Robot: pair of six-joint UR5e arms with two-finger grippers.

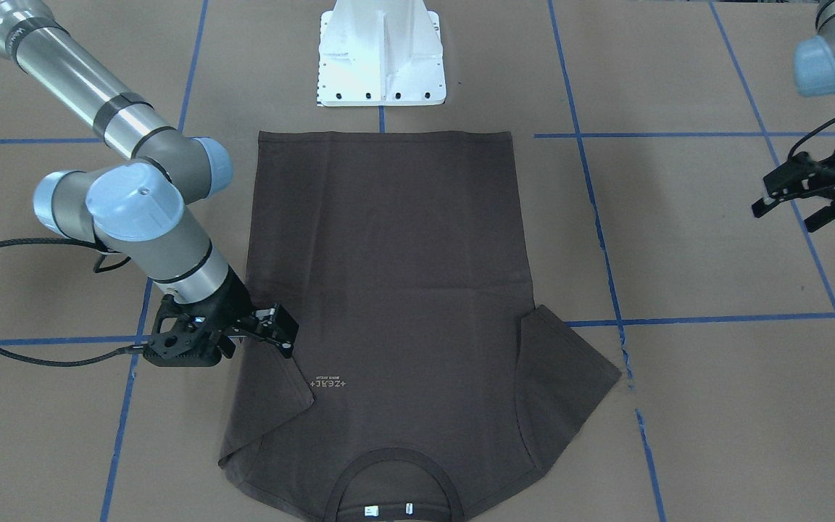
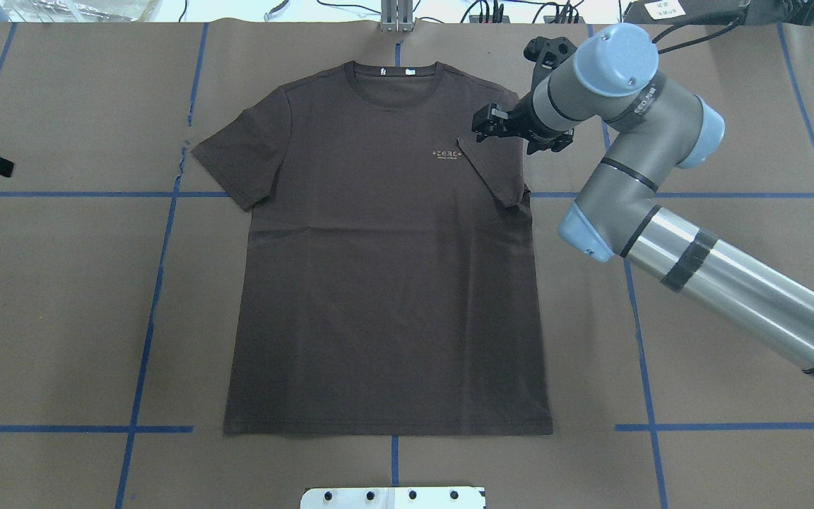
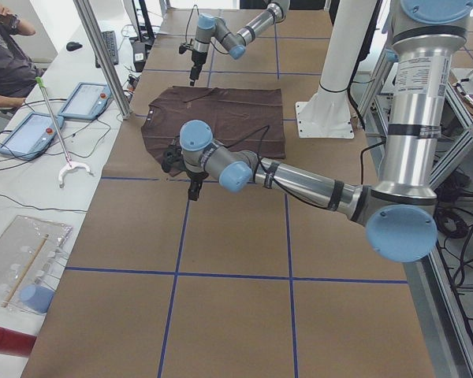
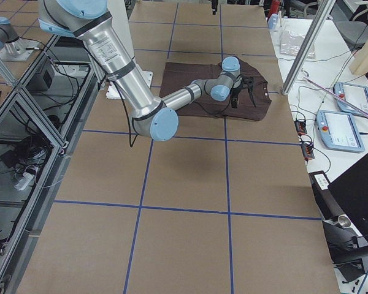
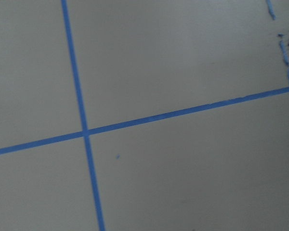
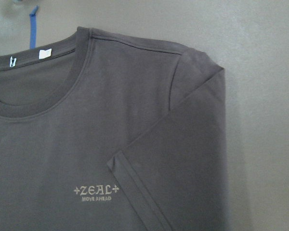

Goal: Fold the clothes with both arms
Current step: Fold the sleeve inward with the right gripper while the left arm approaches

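Note:
The dark brown-grey T-shirt [image 2: 379, 283] lies flat and face up on the brown table, collar [image 2: 394, 71] at the far edge. The sleeve on my right [image 2: 495, 166] is folded in over the chest, beside the small pale print [image 2: 448, 153]. The other sleeve [image 2: 237, 159] lies spread out. My right gripper [image 2: 481, 127] hovers just above the folded sleeve, open and empty; it also shows in the front-facing view [image 1: 283, 333]. The right wrist view shows the folded sleeve [image 6: 183, 168] lying flat. My left gripper [image 1: 791, 210] is open and empty, well off to the shirt's side over bare table.
The white pedestal [image 1: 381, 65] stands just behind the shirt's hem. Blue tape lines [image 5: 86, 132] cross the table. Past the far edge, tablets [image 3: 31, 130], cables and a seated person are at a side bench.

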